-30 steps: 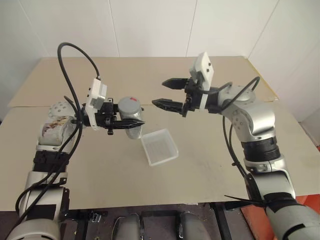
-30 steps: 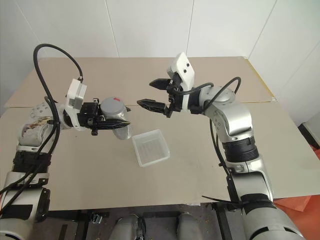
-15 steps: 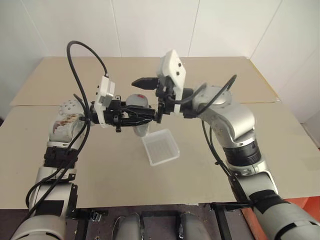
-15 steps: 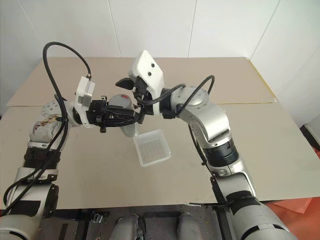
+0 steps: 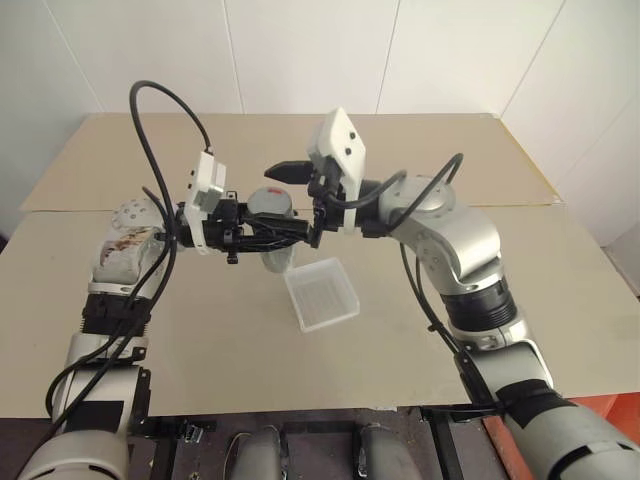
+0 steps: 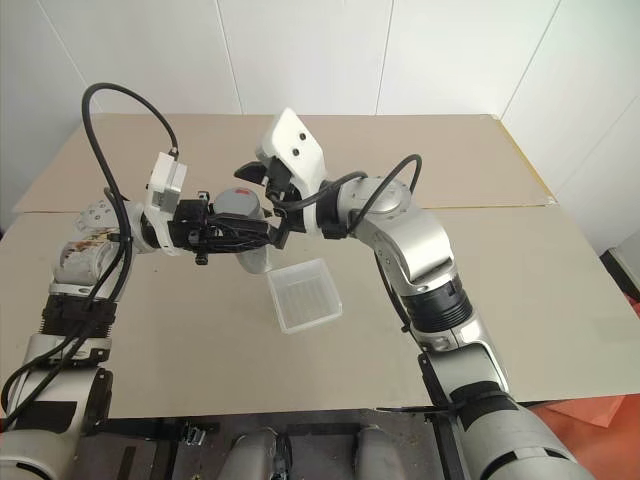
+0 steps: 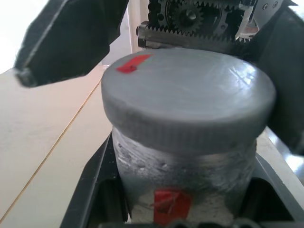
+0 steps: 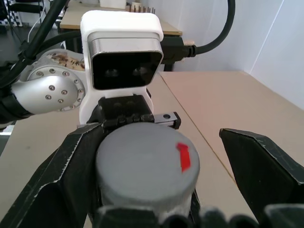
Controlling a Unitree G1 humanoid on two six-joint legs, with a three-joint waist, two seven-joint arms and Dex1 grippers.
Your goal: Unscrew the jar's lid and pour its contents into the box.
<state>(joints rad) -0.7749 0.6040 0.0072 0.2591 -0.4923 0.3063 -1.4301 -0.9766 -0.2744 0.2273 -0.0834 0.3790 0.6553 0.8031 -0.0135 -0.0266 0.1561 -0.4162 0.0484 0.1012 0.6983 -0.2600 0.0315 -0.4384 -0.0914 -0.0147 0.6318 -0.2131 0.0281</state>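
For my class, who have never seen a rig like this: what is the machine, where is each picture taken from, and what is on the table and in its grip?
It is a humanoid robot with two arms. Two pictures look down from its head; two come from cameras on its wrists. The left gripper is shut on the jar, holding it above the table. The right gripper is open, a finger on each side of the lid, which is still on. The box lies on the table, below the jar.

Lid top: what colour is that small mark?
Red, on the grey-silver lid; the mark shows best in the right wrist view.
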